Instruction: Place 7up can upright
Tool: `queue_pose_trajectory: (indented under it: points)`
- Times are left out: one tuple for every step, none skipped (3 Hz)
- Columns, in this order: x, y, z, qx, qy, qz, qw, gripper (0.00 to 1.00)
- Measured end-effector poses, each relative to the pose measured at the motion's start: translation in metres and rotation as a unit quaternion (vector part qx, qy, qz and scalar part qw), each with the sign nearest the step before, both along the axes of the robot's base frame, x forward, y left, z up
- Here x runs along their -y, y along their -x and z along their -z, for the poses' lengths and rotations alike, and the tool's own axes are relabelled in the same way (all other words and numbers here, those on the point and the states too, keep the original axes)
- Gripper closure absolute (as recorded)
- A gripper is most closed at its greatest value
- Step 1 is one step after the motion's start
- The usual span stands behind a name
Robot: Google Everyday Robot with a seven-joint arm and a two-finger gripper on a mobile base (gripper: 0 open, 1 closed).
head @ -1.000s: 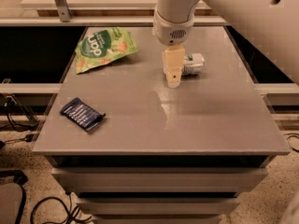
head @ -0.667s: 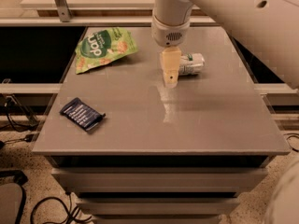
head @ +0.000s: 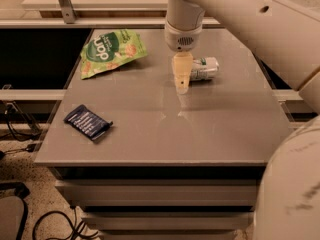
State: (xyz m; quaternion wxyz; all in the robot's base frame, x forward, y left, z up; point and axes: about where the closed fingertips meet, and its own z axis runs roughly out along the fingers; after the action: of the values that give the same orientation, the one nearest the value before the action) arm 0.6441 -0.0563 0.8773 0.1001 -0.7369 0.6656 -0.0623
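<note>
The 7up can [head: 205,68] is silver-white with green markings. It lies on its side on the grey table [head: 220,129], right of centre near the back. My gripper [head: 181,82] hangs down from the white arm just left of the can, its tip close above the table surface. It stands beside the can and in front of the can's left end, and it holds nothing that I can see.
A green snack bag [head: 110,50] lies at the back left of the table. A flat dark blue packet [head: 87,122] lies near the front left edge. The arm's big white links cross the upper right. Cables lie on the floor at left.
My gripper has shifted a little to the left, beside the can. The can, the bag and the packet have not moved.
</note>
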Motion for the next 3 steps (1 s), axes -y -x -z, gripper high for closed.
queue_pose_trajectory:
  points:
    - [0.005,-0.011,0.009,-0.005,-0.002,0.019,0.9998,0.00]
    - [0.010,-0.019,0.016,-0.011,-0.004,0.035,0.9993,0.00]
    - [0.015,-0.025,0.021,-0.016,-0.005,0.040,0.9990,0.00]
